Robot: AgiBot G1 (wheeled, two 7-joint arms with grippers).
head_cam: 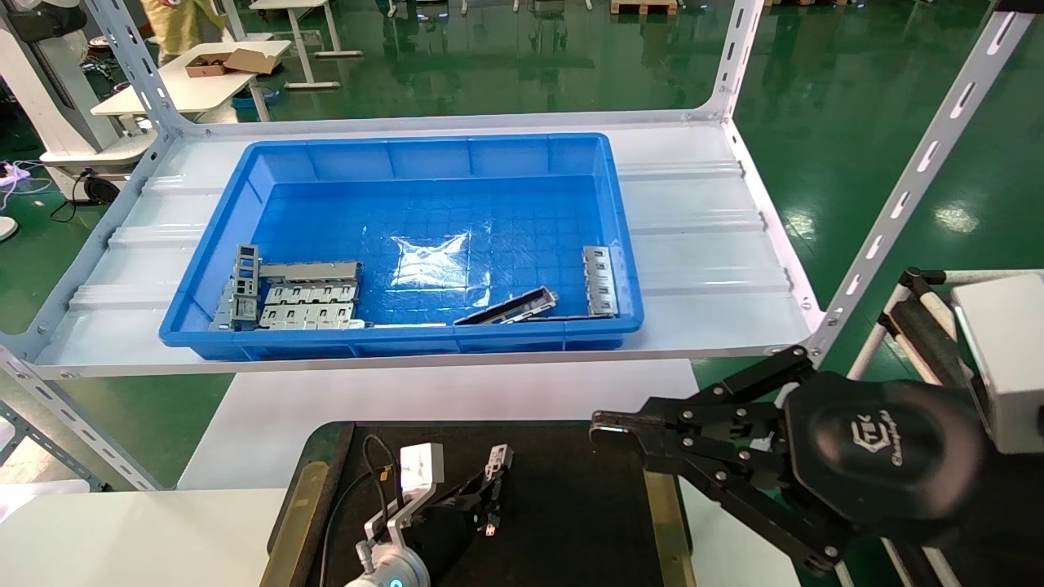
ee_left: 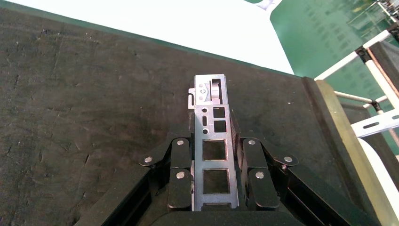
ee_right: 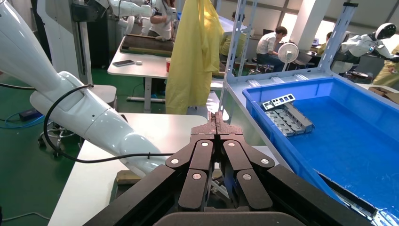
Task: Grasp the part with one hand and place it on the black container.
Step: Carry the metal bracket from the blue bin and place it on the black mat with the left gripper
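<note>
While the black linkage-fingered left gripper (ee_left: 215, 181) clamps the narrow silver-grey windowed sheet-metal part (ee_left: 212, 141) over the matte black flat tray (head_cam: 571, 505), placing is in hand; next: lower, release. Left wrist and head views show the grip. Right gripper (ee_right: 216, 117) idles closed, empty

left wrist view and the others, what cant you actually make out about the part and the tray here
- Part: its lower end is hidden inside the left gripper in the left wrist view; in the head view it is too small to read its windows.
- Whether the part touches the black container: not settled from the wrist view's angle.
- Black container: its near end is cut off by the head view's bottom edge.
- Right gripper: shut, held off to the side.
</note>
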